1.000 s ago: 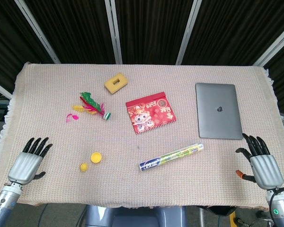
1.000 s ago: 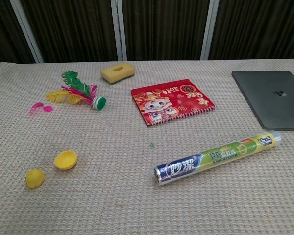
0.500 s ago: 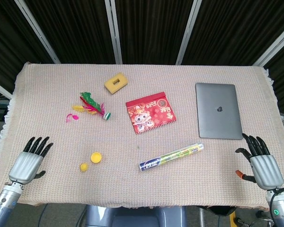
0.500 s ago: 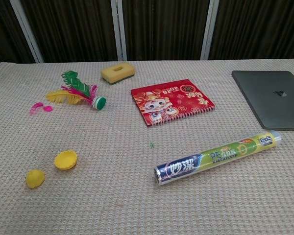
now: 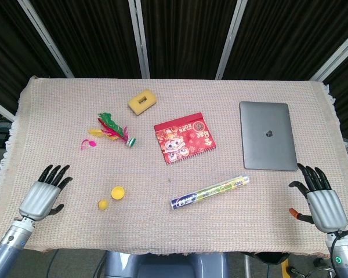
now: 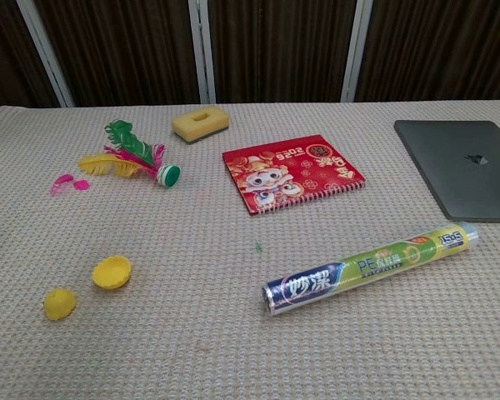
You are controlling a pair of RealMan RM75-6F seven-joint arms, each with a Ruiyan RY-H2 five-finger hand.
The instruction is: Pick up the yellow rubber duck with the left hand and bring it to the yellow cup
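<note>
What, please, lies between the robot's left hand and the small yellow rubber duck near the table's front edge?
Nothing: in the head view only bare woven tablecloth separates the left hand from the small yellow rubber duck.

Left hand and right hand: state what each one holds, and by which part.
Nothing is held. The left hand and the right hand both lie open, fingers apart, at the table's near corners. The yellow rubber duck lies untouched beside the yellow cup.

On my table (image 5: 267, 231), the duck (image 5: 102, 204) lies just left of the cup (image 5: 118, 192), both near the front left. The film roll (image 5: 210, 192) lies right of them; the notebook (image 5: 184, 138) sits behind it, laptop (image 5: 267, 135) far right.
</note>
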